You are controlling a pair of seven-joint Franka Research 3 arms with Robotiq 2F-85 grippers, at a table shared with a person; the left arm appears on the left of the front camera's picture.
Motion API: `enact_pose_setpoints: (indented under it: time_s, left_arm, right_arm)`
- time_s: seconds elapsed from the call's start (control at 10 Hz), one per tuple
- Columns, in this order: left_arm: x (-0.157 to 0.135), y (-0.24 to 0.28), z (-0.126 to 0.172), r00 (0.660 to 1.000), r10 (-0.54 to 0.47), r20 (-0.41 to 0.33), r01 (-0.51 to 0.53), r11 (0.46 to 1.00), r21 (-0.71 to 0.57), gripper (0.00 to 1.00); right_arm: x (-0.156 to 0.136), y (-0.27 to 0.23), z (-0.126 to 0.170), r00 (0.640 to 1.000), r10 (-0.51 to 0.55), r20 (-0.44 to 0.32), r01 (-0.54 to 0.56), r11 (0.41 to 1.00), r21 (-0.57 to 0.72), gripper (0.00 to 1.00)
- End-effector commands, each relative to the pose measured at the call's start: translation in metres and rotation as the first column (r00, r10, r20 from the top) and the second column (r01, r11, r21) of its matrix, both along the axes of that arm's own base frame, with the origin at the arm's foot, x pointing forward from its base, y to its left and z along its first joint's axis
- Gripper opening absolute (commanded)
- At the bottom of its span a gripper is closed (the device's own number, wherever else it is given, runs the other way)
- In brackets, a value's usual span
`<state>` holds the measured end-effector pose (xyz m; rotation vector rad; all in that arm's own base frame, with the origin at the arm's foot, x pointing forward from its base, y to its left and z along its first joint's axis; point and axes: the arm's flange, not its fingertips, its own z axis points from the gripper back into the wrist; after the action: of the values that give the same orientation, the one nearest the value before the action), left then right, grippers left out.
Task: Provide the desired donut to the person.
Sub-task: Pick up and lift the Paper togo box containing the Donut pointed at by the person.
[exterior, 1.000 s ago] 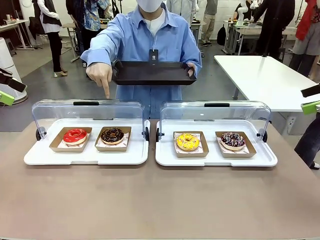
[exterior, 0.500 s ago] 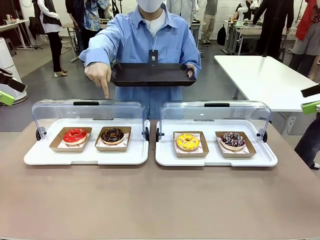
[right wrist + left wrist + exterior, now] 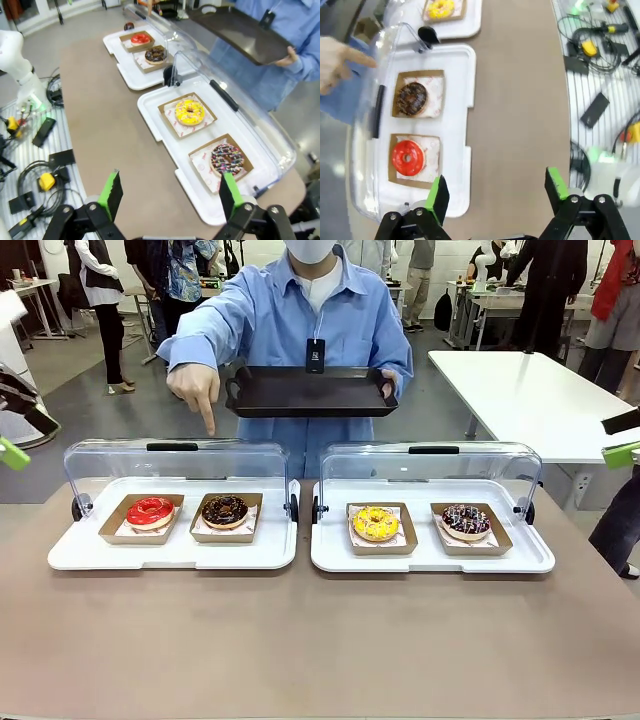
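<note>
The person (image 3: 315, 315) stands at the far side, holding a black tray (image 3: 310, 390) in one hand. The other hand (image 3: 195, 388) points a finger down over the left case, closest to the chocolate donut (image 3: 225, 509). That donut sits beside a red donut (image 3: 150, 511). The right case holds a yellow donut (image 3: 376, 523) and a sprinkled donut (image 3: 466, 520). My left gripper (image 3: 497, 189) hangs open above the table edge near the red donut (image 3: 408, 158). Open too, my right gripper (image 3: 170, 195) hovers short of the sprinkled donut (image 3: 226, 157).
Each donut lies on a brown card in a white case (image 3: 172, 550) with its clear lid (image 3: 175, 465) raised at the back. The second case (image 3: 432, 558) stands to the right. Cables and tools (image 3: 600, 45) lie on the robot's side. A white table (image 3: 530, 390) stands at the far right.
The person's pointing hand has drifted slightly left and up, and the tray has shifted a little. My left arm has tilted and dipped at the picture's left edge.
</note>
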<state>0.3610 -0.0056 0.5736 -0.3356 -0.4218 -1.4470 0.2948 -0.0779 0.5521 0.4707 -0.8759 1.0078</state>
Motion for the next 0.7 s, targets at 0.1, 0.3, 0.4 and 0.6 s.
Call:
enact_pose_setpoints:
  time_s: [0.1,0.3,0.4,0.6]
  left_arm:
    - [0.011,-0.071,-0.022,0.993,-0.117,-0.028,0.119,0.936,0.331,1.00]
    - [0.027,-0.131,-0.056,0.990,-0.118,-0.076,0.140,0.870,0.472,1.00]
    - [0.034,-0.155,-0.079,0.990,-0.101,-0.094,0.135,0.847,0.514,1.00]
    - [0.041,-0.190,-0.125,0.996,-0.085,-0.036,0.090,0.807,0.584,1.00]
  right_arm:
    - [0.002,0.000,-0.001,1.000,0.008,0.006,-0.008,1.000,0.015,1.00]
    - [0.002,0.000,-0.001,1.000,0.008,0.006,-0.008,1.000,0.015,1.00]
    - [0.002,0.000,-0.001,1.000,0.008,0.006,-0.008,1.000,0.015,1.00]
    - [0.002,0.000,-0.001,1.000,0.008,0.006,-0.008,1.000,0.015,1.00]
